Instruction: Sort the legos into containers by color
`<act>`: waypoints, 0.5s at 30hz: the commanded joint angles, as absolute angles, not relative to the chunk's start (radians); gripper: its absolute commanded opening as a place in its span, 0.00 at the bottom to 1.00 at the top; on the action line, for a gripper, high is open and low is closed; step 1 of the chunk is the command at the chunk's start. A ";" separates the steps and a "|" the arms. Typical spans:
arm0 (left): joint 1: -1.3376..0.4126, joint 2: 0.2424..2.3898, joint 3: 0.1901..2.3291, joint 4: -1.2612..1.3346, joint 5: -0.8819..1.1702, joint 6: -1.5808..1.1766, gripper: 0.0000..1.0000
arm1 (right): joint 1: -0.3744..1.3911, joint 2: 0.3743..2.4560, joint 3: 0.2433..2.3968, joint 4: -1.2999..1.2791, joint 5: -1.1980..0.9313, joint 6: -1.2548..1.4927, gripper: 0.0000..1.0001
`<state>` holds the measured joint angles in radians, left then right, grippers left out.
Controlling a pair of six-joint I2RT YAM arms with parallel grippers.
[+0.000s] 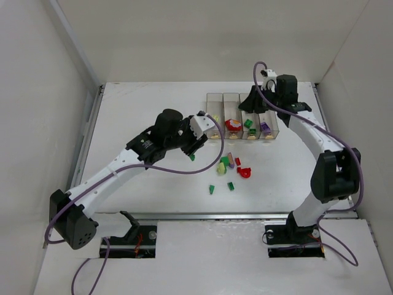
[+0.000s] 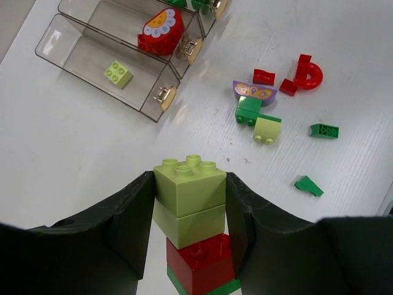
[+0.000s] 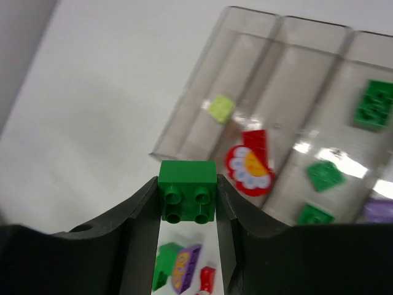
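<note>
Left gripper (image 1: 198, 145) clamped narrow on a stacked clump (image 2: 189, 196), pale yellow-green bricks over red and green, hanging just left of the near end of the containers (image 1: 231, 96). Their four clear bins run long-axis away from the arms; the leftmost, nearest this arm, holds one yellow-green brick (image 2: 118, 73), though a mixed clump likely wants splitting first. Loose legos (image 1: 228, 167) scattered on the white table (image 1: 141, 117) in front of the bins; further right, right gripper (image 1: 255, 103) pinches a single green brick (image 3: 187, 193) over the bins' far end, white walls (image 1: 184, 37) close on three sides.
</note>
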<state>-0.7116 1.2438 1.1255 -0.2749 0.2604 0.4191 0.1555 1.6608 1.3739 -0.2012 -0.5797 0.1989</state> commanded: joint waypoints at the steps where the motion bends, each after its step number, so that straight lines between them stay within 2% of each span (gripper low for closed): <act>1: -0.712 1.213 1.143 -0.232 0.267 0.362 0.00 | 0.141 1.704 1.406 -0.241 -0.226 0.180 0.09; 10: -0.676 1.213 1.163 -0.222 0.367 0.333 0.00 | 0.141 1.903 1.620 -0.397 -0.241 0.057 0.42; 11: -0.676 1.213 1.163 -0.222 0.367 0.333 0.00 | 0.141 1.904 1.620 -0.397 -0.230 0.057 0.55; 14: -0.676 1.213 1.172 -0.213 0.367 0.322 0.00 | 0.130 1.916 1.631 -0.410 -0.221 0.066 0.66; 15: -0.676 1.222 1.183 -0.213 0.367 0.322 0.00 | 0.130 1.916 1.631 -0.410 -0.221 0.066 0.74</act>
<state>-0.6785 1.2438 1.1271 -0.2646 0.3378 0.3481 0.1368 1.9377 1.5730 -0.3893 -0.2481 0.0845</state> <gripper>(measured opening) 0.417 0.704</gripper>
